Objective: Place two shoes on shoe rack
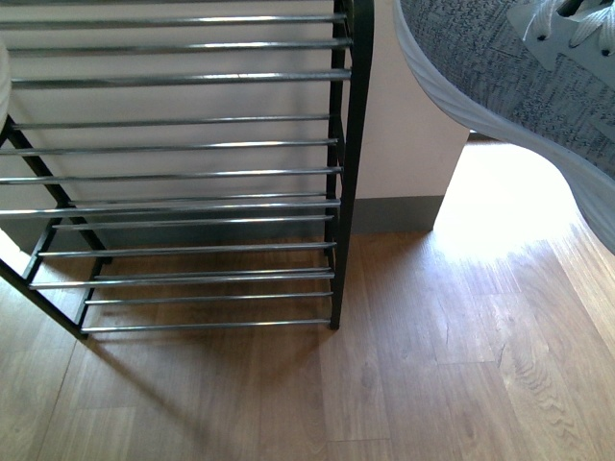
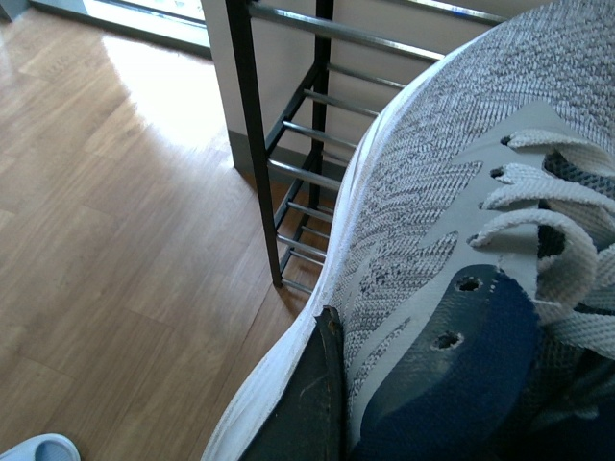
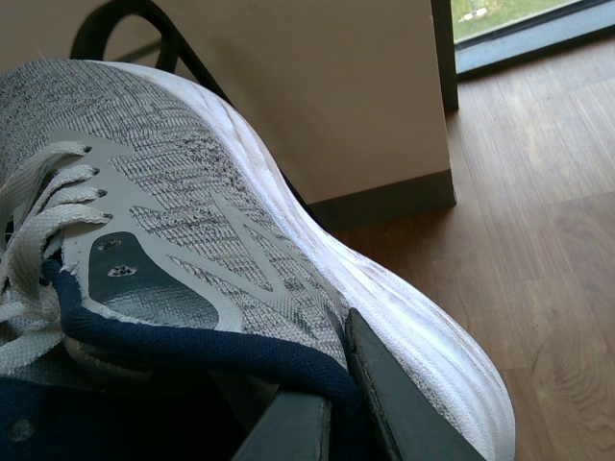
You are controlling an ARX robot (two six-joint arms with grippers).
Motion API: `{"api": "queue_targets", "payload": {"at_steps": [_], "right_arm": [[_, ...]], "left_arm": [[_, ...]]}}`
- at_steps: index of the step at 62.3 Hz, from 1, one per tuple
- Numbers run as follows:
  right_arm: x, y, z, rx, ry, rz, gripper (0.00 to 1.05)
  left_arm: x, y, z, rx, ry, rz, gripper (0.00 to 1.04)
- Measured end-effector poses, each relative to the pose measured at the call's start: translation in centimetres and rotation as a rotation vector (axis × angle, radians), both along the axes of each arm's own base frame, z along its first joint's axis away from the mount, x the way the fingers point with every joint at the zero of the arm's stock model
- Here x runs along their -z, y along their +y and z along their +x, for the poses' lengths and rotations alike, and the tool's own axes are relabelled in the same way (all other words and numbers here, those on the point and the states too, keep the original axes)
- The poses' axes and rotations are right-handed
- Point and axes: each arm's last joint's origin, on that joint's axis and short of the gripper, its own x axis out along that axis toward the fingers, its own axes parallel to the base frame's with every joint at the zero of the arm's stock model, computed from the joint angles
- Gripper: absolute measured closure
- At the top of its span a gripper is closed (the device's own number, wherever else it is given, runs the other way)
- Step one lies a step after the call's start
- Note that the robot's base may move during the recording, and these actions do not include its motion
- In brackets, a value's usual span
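One grey knit sneaker (image 1: 500,67) hangs high at the right in the front view, beside the shoe rack (image 1: 338,192) and clear of its rods. My right gripper (image 3: 336,389) is shut on this sneaker (image 3: 192,211) at its navy collar, one finger (image 3: 399,413) outside the knit wall. In the left wrist view the other sneaker (image 2: 432,211) is held up in front of the rack's black side frame (image 2: 252,125). My left gripper (image 2: 336,384) is shut on its side, with a dark finger (image 2: 307,403) pressed against the white sole. A pale blue slide (image 2: 38,448) lies on the floor.
The rack stands on a wood floor (image 1: 432,365) against a beige wall corner (image 1: 413,144) with a grey skirting. Sunlight falls on the floor right of the rack. A window base (image 3: 519,38) shows beyond the corner.
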Motion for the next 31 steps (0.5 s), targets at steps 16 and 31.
{"api": "queue_targets", "payload": {"at_steps": [16, 31], "right_arm": [[0.00, 0.00, 0.00, 0.000, 0.000, 0.000, 1.03], [0.06, 0.16, 0.13, -0.064, -0.041, -0.002, 1.03]], "left_arm": [[0.01, 0.00, 0.00, 0.000, 0.000, 0.000, 1.03], [0.00, 0.00, 0.00, 0.000, 0.000, 0.000, 1.03]]}}
